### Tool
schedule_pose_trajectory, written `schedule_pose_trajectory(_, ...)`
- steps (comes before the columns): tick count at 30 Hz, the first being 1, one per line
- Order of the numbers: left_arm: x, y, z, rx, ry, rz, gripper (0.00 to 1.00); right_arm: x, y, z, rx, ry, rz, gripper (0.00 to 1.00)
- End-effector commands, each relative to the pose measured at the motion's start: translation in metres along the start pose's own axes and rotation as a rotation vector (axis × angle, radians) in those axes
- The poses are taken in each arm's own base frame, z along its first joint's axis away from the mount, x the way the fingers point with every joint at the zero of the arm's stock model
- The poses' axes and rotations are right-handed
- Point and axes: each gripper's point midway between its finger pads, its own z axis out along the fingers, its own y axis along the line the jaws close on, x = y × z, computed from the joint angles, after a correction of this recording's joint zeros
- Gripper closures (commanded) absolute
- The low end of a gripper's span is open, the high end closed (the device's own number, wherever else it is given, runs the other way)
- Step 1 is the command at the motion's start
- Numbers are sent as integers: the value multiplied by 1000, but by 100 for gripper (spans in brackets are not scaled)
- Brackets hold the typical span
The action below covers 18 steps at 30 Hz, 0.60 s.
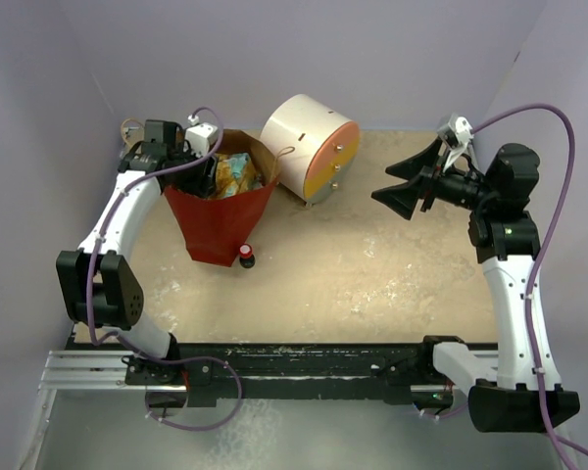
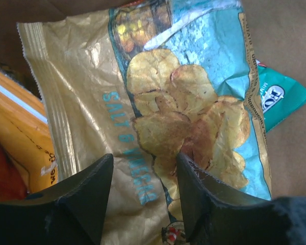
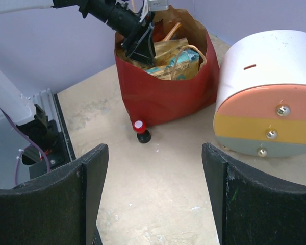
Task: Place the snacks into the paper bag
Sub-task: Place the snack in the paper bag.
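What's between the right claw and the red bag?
Mostly bare table, plus a tiny red-capped bottle at the paper bag's foot; the right wrist view shows it.

A cream rounded drawer unit, its fronts peach, yellow and pale grey with small knobs, stands at upper centre of the sandy worktop. A tiny dark red-capped bottle stands upright, left of centre.

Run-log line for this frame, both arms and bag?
left gripper open inside paper bag, over teal-gold chip packet | right gripper open, empty, above table
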Motion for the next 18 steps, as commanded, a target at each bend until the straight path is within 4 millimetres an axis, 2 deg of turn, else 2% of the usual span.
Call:
schedule_pose_trajectory(1, 4, -4, 2, 66, -20, -69, 41, -10, 2, -2, 4, -26, -57, 24)
schedule_pose_trajectory(8, -3, -10, -7, 155, -42, -138, 27, -10, 3, -3, 7, -27, -61, 24)
schedule_pose_trajectory(14, -31, -9, -34, 178, -108, -140, 19, -10, -1, -3, 21, -18, -80, 24)
schedule_pose_trajectory(18, -49, 0, -55, 110, -159, -93, 15, -1, -18, -3, 93, 32, -74, 24)
